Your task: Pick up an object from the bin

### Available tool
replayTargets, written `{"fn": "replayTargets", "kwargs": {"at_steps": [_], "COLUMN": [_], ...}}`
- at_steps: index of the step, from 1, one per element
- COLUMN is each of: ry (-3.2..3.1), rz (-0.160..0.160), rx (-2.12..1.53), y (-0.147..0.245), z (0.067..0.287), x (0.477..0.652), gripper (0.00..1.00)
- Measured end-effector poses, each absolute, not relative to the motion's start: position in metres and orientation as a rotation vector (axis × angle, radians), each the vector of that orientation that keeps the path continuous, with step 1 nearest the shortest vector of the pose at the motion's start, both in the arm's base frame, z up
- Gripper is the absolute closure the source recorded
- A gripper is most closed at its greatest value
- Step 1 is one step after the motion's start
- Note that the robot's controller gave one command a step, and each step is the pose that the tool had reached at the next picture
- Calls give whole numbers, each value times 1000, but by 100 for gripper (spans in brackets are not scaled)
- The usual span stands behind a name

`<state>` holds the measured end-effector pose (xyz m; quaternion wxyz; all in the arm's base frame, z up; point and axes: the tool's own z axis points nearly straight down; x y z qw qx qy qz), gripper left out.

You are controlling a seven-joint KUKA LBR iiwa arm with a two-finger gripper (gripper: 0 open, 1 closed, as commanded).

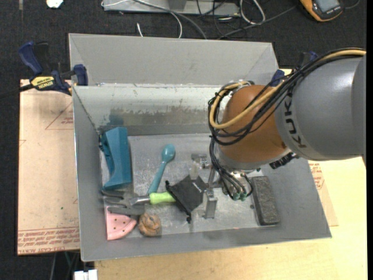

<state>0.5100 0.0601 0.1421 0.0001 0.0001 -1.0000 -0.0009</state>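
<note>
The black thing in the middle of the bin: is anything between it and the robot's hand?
Nothing I can see. The hand is right next to the black thing, on its right in the camera view. The green-handled tool and teal spoon lie on its other side.

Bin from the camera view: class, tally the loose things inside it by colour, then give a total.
Blue: 2, holder and spoon
Black: 1, folded piece
Green-handled: 1, tool
Pink: 1, wedge
Brown: 1, lump
Grey: 1, block
Total: 7
</note>
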Motion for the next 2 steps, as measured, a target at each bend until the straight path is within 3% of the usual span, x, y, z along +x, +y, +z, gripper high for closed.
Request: {"fn": "replayTargets", "kwargs": {"at_steps": [1, 2], "ry": [-3143, -3144], "rz": [-6, -4], "rx": [-108, -107], "y": [45, 75], "z": [92, 69], "x": [519, 494], "gripper": [0, 0]}}
